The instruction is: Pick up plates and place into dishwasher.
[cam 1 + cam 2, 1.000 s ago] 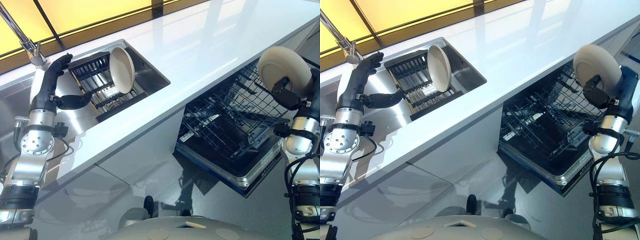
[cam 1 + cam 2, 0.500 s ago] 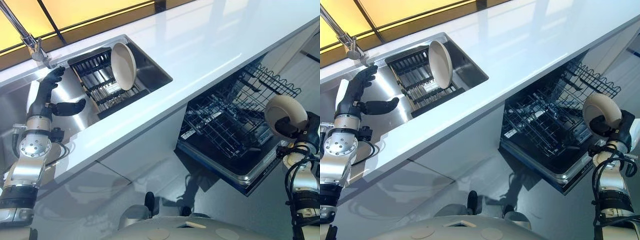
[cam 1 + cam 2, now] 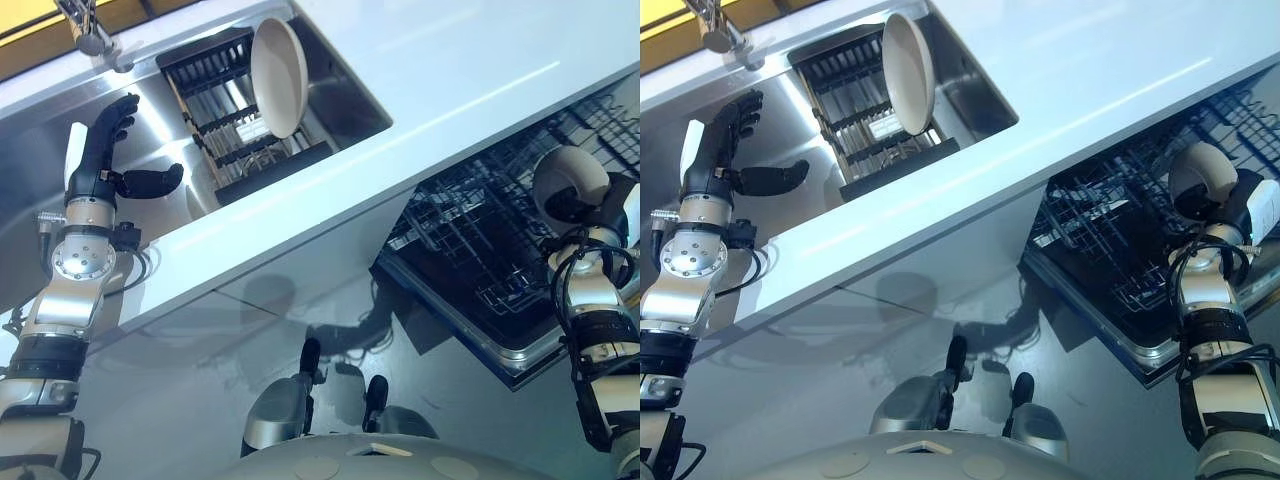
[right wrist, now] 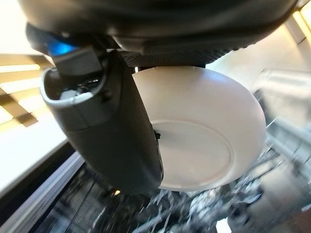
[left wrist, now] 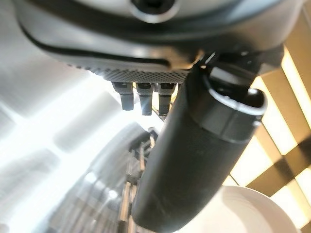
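Note:
A cream plate (image 3: 279, 62) stands on edge in the black dish rack (image 3: 225, 140) inside the steel sink (image 3: 345, 85); it also shows past the thumb in the left wrist view as the plate (image 5: 250, 213). My left hand (image 3: 100, 155) hovers open over the sink left of that rack, thumb spread, touching nothing. My right hand (image 3: 1232, 208) is shut on a second white plate (image 3: 566, 180), thumb across its underside (image 4: 209, 141). It holds the plate tilted just above the pulled-out dishwasher rack (image 3: 465, 255).
The white countertop (image 3: 470, 50) runs between sink and dishwasher. The dishwasher door (image 3: 520, 350) lies open over the floor, its wire rack full of upright tines. A faucet (image 3: 85, 25) stands at the sink's far left corner.
The camera has shifted. My right hand has lowered the white plate from high above the dishwasher rack to just over its right side. The left hand stays open over the sink.

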Robot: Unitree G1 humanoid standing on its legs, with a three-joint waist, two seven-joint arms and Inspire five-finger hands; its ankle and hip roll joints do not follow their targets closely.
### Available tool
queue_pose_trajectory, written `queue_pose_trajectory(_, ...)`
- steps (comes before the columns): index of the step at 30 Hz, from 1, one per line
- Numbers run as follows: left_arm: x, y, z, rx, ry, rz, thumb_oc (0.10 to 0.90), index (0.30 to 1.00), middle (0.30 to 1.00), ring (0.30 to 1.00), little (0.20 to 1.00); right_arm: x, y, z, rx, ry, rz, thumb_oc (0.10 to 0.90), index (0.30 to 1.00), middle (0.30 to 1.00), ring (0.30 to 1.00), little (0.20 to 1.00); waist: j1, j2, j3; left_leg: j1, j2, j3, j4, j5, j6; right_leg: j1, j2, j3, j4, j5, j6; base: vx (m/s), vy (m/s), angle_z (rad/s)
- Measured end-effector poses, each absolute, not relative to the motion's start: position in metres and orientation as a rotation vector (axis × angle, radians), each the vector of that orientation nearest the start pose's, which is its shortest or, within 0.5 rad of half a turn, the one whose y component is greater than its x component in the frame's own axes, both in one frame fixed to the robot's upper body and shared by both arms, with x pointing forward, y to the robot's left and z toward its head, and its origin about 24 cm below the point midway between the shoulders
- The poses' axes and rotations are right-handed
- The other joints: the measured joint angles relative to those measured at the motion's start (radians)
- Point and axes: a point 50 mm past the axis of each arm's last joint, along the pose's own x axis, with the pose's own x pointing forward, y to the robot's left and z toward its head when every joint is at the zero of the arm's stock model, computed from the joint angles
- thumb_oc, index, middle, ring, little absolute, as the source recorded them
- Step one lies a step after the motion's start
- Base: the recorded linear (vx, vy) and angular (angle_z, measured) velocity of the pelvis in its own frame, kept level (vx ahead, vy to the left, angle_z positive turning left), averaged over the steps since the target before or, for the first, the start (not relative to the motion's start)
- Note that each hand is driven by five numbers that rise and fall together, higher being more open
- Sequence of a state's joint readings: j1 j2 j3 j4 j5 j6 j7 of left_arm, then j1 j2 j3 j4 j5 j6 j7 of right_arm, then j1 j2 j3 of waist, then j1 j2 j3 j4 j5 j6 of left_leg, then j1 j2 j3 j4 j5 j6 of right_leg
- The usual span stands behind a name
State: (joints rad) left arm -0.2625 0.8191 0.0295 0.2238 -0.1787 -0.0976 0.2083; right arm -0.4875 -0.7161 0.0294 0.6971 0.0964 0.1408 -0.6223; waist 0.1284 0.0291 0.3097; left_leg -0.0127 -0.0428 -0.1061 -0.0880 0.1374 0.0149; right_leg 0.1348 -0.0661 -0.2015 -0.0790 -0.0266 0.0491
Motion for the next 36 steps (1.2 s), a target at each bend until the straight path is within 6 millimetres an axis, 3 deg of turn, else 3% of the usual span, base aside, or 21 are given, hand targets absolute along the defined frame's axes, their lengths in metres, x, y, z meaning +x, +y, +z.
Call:
queue_pose_trajectory(9,0.291,0.315,0.164,0.603,-0.244,0.317,0.800,0.900,0.900,0.900,0.900,0.306,-0.359,0.093,-0.711,0.277,-0.841,0.100,0.300,0.300,0.300,0.200,0.028,-0.012,0.011,0.001,-0.010,-0.010,0.000,0.003,0.004,0.009,-0.008,-0.003,0.000,-0.004,0.006,0.01,0.013,0.06)
queue_pose_trajectory(12,0.291,0.316,0.166,0.609,-0.245,0.316,0.800,0.900,0.900,0.900,0.900,0.304,-0.362,0.090,-0.724,0.322,-0.828,0.800,0.900,0.900,0.900,0.900,0.027,-0.018,0.015,0.004,-0.011,-0.009,0.000,0.005,0.006,0.013,-0.008,-0.003,0.000,-0.004,0.006,0.00,0.000,0.00)
queue_pose_trajectory(18,0.291,0.316,0.165,0.612,-0.228,0.304,0.800,0.900,0.900,0.900,0.900,0.300,-0.358,0.076,-0.713,0.378,-0.770,0.800,0.900,0.900,0.900,0.900,0.016,-0.029,0.021,0.022,-0.011,-0.009,0.000,0.007,0.006,0.032,-0.008,-0.002,0.000,-0.004,0.006,0.00,0.000,0.00)
queue_pose_trajectory(29,0.289,0.315,0.164,0.621,-0.227,0.300,0.800,0.900,0.900,0.900,0.900,0.302,-0.304,0.107,-0.466,-0.015,-0.640,0.800,0.900,0.900,0.900,0.900,-0.024,-0.034,0.023,0.062,-0.008,0.019,-0.001,0.004,0.009,0.056,-0.010,0.034,0.009,-0.003,0.008,-0.01,0.009,-0.06)
queue_pose_trajectory(36,0.286,0.319,0.167,0.649,-0.237,0.320,0.800,0.900,0.900,0.900,0.900,0.289,-0.311,0.112,-0.465,-0.075,-0.668,0.800,0.900,0.900,0.900,0.900,-0.048,-0.042,0.018,0.078,-0.007,0.034,-0.001,0.002,0.011,0.066,-0.011,0.061,0.011,-0.001,0.011,-0.05,0.006,-0.06)
